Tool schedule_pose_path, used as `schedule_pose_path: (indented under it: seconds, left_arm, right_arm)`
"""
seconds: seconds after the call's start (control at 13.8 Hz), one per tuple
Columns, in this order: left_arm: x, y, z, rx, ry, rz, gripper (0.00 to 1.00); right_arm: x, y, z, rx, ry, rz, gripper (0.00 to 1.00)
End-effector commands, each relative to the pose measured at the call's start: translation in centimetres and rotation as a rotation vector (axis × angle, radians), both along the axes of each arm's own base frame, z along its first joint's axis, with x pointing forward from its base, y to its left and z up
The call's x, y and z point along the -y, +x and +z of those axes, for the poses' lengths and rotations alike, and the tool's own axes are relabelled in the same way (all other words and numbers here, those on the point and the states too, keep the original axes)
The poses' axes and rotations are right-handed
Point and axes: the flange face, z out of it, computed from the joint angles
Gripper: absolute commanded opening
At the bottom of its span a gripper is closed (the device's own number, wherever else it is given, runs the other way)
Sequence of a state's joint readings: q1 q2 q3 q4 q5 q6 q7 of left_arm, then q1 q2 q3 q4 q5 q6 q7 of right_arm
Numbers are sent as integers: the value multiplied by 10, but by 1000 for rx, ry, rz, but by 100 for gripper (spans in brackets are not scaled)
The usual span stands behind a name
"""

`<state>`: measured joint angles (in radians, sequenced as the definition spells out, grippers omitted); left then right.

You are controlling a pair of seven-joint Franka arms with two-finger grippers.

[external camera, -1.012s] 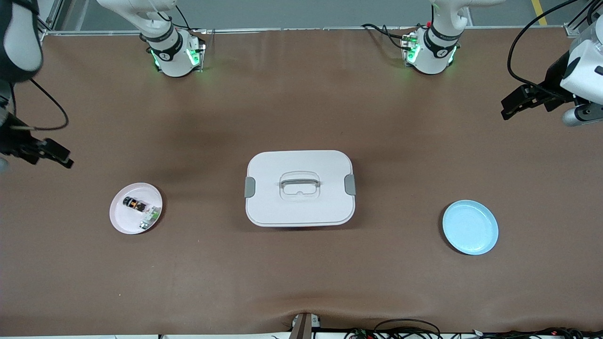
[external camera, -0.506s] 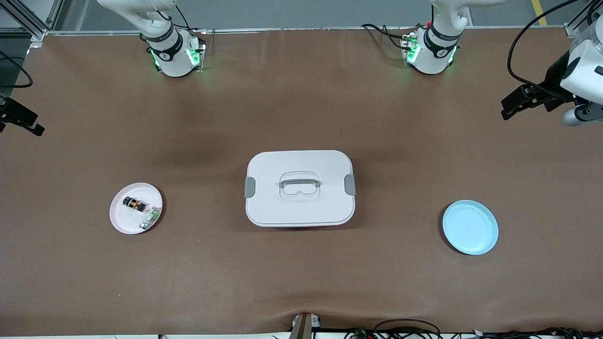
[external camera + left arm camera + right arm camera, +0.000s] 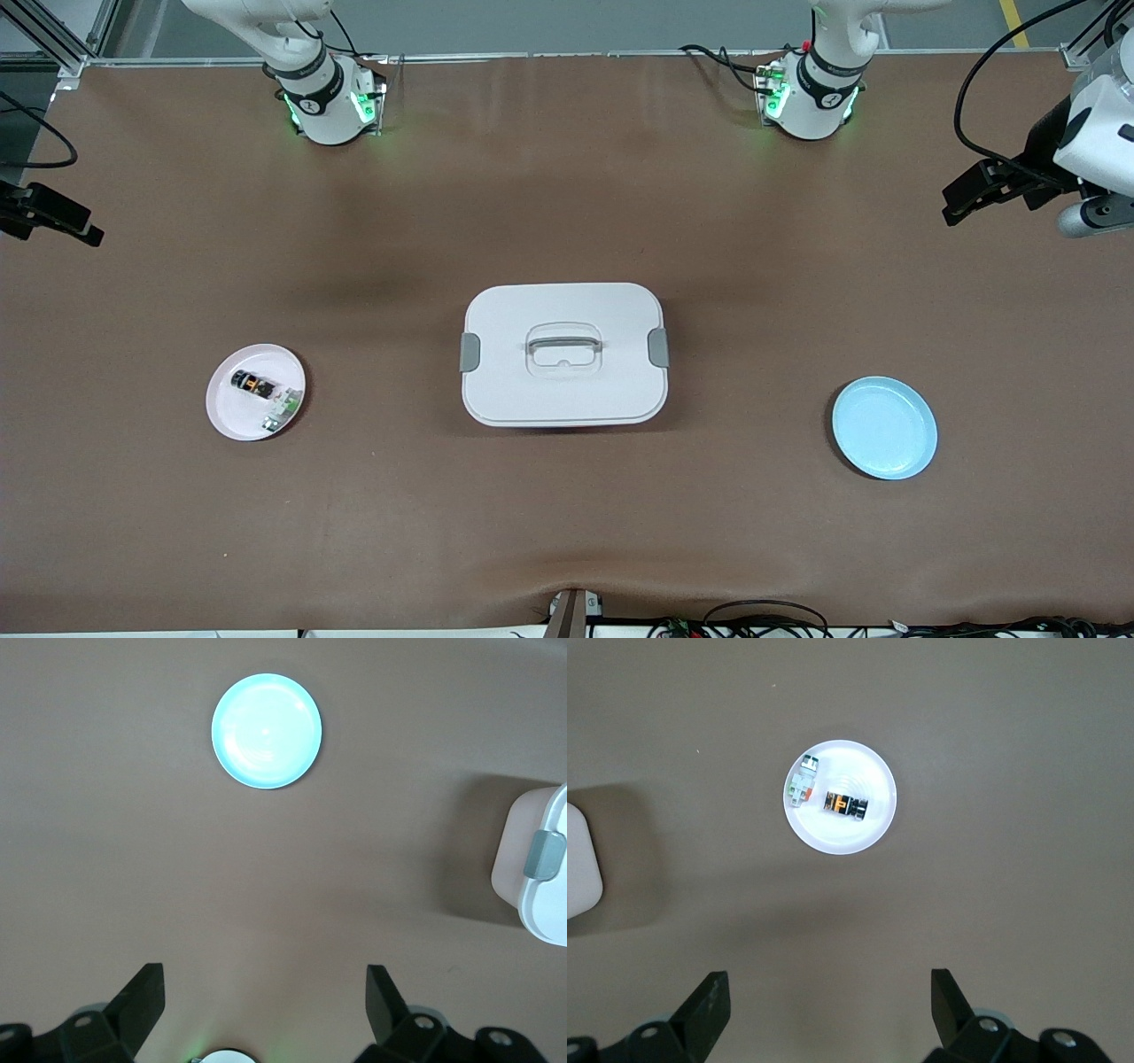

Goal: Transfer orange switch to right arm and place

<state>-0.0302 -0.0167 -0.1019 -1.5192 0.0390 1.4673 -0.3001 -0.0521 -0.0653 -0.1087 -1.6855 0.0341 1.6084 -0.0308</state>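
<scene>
Two plates on the tabletop (image 3: 567, 514), one lidded box, two small parts, two arms.

One white lidded box (image 3: 563, 354) sits mid-table with a grey clip at each end and a handle recessed in the lid. One pale pink plate (image 3: 232, 416) lies toward the right arm's end; one light blue plate (image 3: 884, 428) lies toward the left arm's end, bare.

Both small parts lie in the pink plate. One orange switch (image 3: 247, 382), black with an amber middle, lies just beside one white-and-green part (image 3: 280, 412), which is the nearer of the two to the front camera. The right wrist view shows the switch (image 3: 845, 804) close to the plate's middle.

Right gripper (image 3: 55, 222) hangs over the tabletop's edge at the right arm's end, well apart from the pink plate; fingers (image 3: 709, 1010) spread wide, holding nothing. Left gripper (image 3: 973, 191) hangs over the left arm's end, fingers (image 3: 145, 998) likewise apart and empty.

Since half a second ago: right gripper has come slightly inward from the edge. Left gripper, plates, box and both parts unchanged.
</scene>
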Motion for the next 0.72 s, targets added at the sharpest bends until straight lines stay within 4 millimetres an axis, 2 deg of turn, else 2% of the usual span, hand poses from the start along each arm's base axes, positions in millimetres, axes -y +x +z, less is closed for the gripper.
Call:
schedule_pose_path:
  seconds: [0.0, 0.36, 0.65]
  left_arm:
    - [2, 0, 5, 5, 8, 8, 100]
    - [2, 2, 4, 4, 16, -8, 100]
    - [1, 2, 11, 19, 16, -14, 100]
  right_arm:
    - [0, -4, 2, -15, -9, -18, 100]
    - [4, -6, -5, -30, -5, -27, 100]
    - [-12, -15, 13, -4, -19, 0, 100]
